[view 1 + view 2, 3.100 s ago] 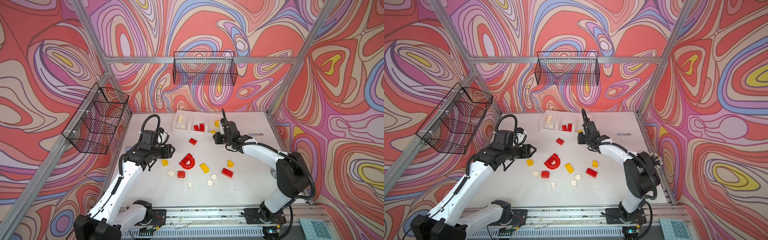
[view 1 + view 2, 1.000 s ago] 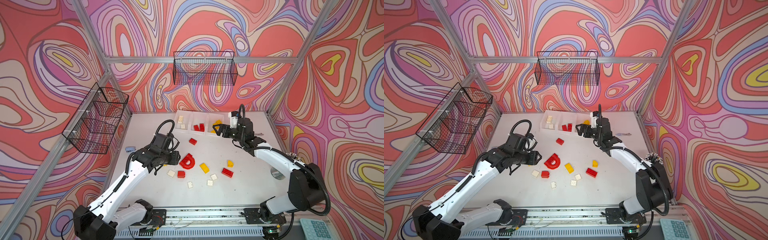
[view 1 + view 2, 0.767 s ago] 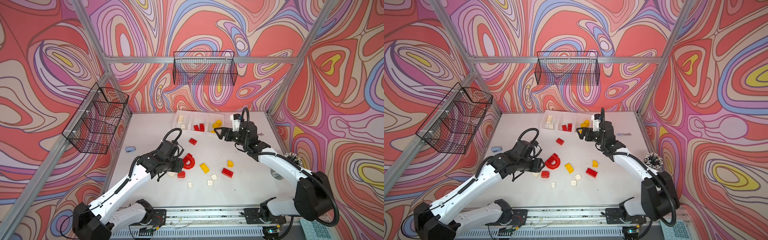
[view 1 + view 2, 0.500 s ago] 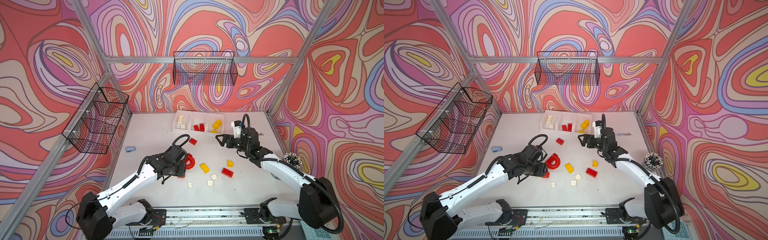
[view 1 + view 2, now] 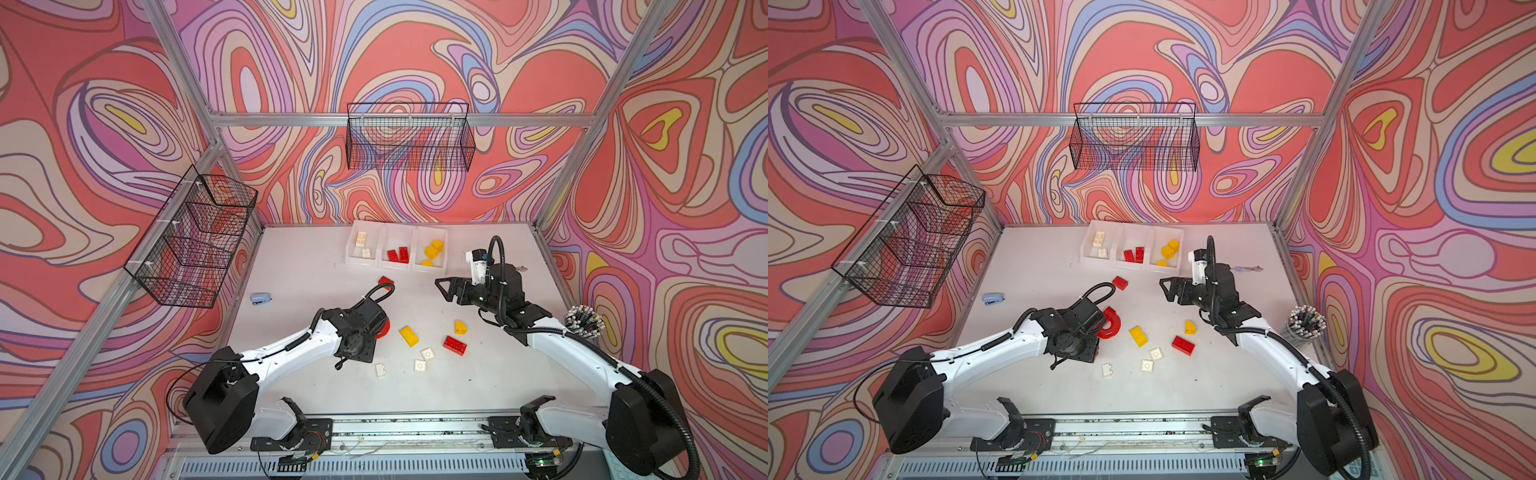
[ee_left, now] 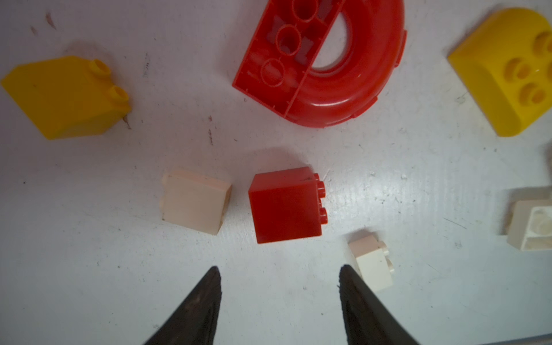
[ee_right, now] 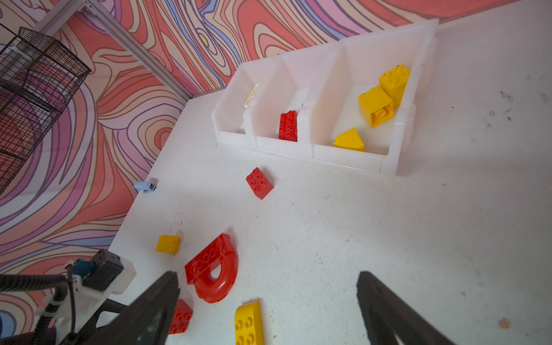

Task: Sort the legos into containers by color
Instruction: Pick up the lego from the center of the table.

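Left pincer (image 6: 279,268), jaws parted and empty, red block (image 6: 285,206) just ahead: descent may snag the small white block (image 6: 373,264) beside one jaw, spoiling the grab.

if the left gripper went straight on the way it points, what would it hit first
Most likely the small red brick, lying on its side straight ahead of the open left gripper, though depth is unclear in the wrist view.
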Action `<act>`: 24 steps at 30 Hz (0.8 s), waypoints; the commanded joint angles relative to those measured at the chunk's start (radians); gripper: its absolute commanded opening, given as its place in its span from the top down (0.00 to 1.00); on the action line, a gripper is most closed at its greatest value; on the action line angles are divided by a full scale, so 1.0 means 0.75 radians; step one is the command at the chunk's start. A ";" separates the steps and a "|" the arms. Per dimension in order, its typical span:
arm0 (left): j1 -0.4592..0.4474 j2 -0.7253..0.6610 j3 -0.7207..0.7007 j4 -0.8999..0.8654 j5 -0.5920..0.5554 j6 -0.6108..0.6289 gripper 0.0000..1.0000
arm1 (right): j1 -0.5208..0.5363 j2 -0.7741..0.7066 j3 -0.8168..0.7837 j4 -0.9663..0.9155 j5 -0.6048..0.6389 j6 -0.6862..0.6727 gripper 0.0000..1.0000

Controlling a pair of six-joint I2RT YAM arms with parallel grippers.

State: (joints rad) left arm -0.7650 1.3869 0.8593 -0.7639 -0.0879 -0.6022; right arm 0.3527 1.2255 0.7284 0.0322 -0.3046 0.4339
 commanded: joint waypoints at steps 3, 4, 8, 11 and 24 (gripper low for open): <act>-0.003 0.105 0.030 0.051 -0.023 -0.020 0.36 | -0.002 -0.040 -0.048 -0.038 0.019 -0.034 0.03; -0.004 0.120 0.038 0.056 -0.019 -0.018 0.36 | -0.002 -0.045 -0.050 -0.042 0.023 -0.036 0.03; -0.004 0.167 0.068 0.080 -0.007 -0.011 0.36 | -0.002 -0.054 -0.057 -0.040 0.040 -0.043 0.03; -0.003 0.205 0.089 0.085 -0.013 -0.003 0.36 | -0.002 -0.047 -0.059 -0.036 0.039 -0.044 0.03; -0.003 0.297 0.099 0.129 -0.001 0.002 0.48 | -0.002 -0.043 -0.063 -0.035 0.040 -0.045 0.03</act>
State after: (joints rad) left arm -0.7650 1.5993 0.9165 -0.6762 -0.0868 -0.5987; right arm 0.3527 1.2022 0.6937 0.0071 -0.2844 0.4091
